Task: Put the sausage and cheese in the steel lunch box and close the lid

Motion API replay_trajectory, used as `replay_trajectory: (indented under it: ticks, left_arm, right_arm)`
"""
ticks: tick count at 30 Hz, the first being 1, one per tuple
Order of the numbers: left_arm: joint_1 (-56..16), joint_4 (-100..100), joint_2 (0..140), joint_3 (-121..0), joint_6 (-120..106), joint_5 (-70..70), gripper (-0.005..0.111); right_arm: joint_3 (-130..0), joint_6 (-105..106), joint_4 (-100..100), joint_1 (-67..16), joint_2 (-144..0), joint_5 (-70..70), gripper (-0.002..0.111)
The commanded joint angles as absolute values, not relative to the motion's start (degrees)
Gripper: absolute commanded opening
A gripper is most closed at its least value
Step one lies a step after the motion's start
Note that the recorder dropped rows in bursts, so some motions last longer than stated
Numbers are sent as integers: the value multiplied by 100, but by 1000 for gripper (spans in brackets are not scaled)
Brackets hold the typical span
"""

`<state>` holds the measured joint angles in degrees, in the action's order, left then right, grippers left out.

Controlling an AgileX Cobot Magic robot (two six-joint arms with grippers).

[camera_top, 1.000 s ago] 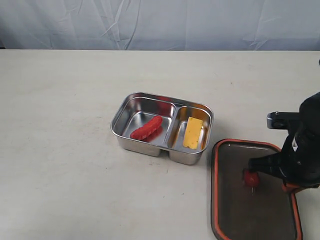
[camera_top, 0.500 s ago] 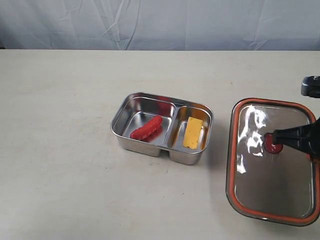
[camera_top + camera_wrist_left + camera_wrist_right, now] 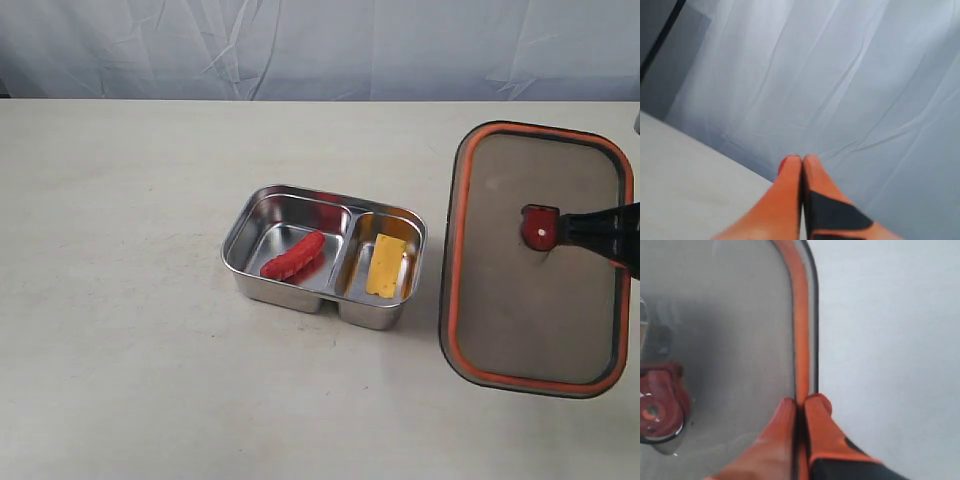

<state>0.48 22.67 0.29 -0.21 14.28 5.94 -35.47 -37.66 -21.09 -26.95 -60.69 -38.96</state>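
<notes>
Two foods already lie in the box (image 3: 275, 290), which stands open near the middle of a pale surface (image 3: 130, 300). A red sausage (image 3: 293, 256) lies slantwise in the wider left compartment. A yellow slab of cheese (image 3: 385, 265) lies flat in the narrower right one.

Right of the box, the lid (image 3: 540, 300) hangs in the air, clear of the surface. It is tipped up so its broad face and orange seal (image 3: 452, 250) turn toward the camera. Its lower left edge is near the box's right end but apart from it. A round red valve (image 3: 539, 228) shows near its centre.

The right claw (image 3: 801, 402) is clamped on the lid's rim, its orange fingers (image 3: 785, 425) pinching the seal edge between them. Holding the rim probably leaves the lid free to be lowered flat.

The left claw (image 3: 802, 160) has its tips pressed together on nothing. It points at a pale curtain (image 3: 840, 75) and is out of the wide view, seemingly parked clear of the work.

Packing looks done; only closing is left. The lid would need levelling, seal side down, and squaring over the box. With so thin an edge grip, it could swing or slip
</notes>
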Motion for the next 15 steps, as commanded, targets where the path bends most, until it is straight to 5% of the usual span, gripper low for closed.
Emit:
replay_trajectory:
  ticks: [1, 7, 15]
  left_arm:
    - [42, 3167, 0, 0, 2366, 147, 0]
    - [-631, 3546, 220, -956, 1601, -952, 0]
    - [-2342, 6171, 3601, -2553, -2578, -2234, 0]
  right_arm:
    - [-3533, -3205, -1707, -2693, -6010, -3519, 0]
    - [-3533, -1019, 104, -2707, -6022, -2778, 0]
    - [-3853, 1064, 1823, -2707, -6022, -2771, 0]
